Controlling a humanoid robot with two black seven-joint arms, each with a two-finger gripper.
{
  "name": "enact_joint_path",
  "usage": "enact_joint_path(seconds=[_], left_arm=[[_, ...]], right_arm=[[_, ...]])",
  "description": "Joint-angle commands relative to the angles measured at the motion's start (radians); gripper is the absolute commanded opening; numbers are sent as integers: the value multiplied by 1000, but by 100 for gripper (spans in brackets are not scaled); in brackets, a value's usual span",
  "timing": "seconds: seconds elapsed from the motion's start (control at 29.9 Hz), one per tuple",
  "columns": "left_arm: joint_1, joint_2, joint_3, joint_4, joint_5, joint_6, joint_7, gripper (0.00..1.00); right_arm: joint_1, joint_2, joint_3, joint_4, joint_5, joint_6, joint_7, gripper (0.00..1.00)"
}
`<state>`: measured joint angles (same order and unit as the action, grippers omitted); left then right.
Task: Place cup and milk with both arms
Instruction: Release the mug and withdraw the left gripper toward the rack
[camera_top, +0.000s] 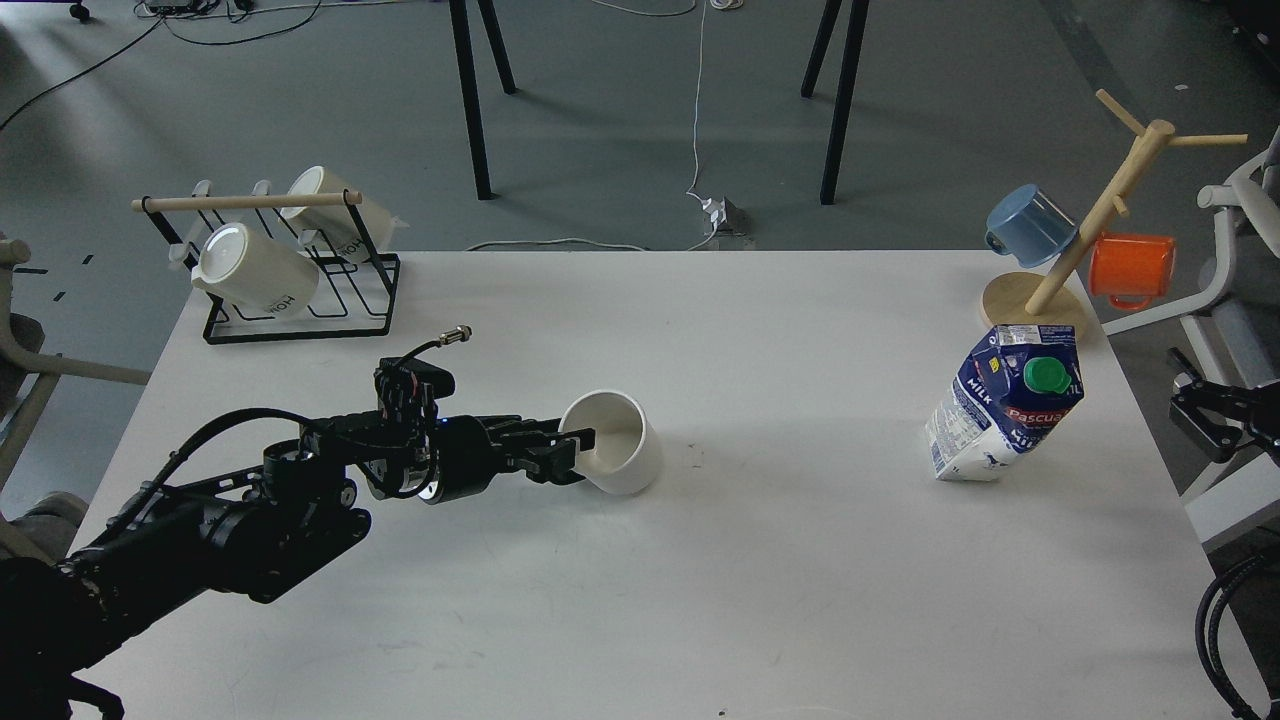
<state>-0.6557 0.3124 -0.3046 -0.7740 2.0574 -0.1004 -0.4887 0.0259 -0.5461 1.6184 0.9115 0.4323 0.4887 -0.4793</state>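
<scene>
The left hand (572, 452) reached in from the worktop's (760, 600) left edge and pinched the rim of the cup (615, 455), one finger inside the cream mouth and the other against the outer white wall. The cup was tilted toward that hand, its mouth turned left and up, its base touching or just off the surface; which of the two could not be told. It sat left of the worktop's middle, well clear of every edge. The milk (1005, 405) stood near the right edge, standing upright on its base with its green cap facing the camera, and no hand touched it. Of the right arm only a dark bracket-like part (1215, 410) showed just beyond the right edge, beside the carton; whether that hand was spread or pressed together could not be told. A black wire rack (300, 300) with cream mugs occupied the far left corner, and a wooden mug tree (1095, 225) carrying a blue mug (1030, 225) and an orange mug (1130, 268) stood at the far right corner. The cup step seemed to be in hand, with the carton still untouched. The next move likely called for bringing the cup upright and setting it down level, while the right hand stayed by the right edge.
</scene>
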Motion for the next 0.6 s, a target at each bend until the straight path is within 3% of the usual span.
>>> enact_joint_path(seconds=[0.0, 0.27, 0.57], left_arm=[[2, 30, -28, -40, -113, -2, 0, 84], [50, 154, -138, -163, -531, -22, 0, 88], [223, 289, -454, -301, -945, -344, 0, 89]], right_arm=[[-6, -2, 0, 6, 2, 0, -4, 98], [-162, 9, -20, 27, 54, 0, -9, 98], [-256, 190, -120, 104, 71, 0, -9, 99]])
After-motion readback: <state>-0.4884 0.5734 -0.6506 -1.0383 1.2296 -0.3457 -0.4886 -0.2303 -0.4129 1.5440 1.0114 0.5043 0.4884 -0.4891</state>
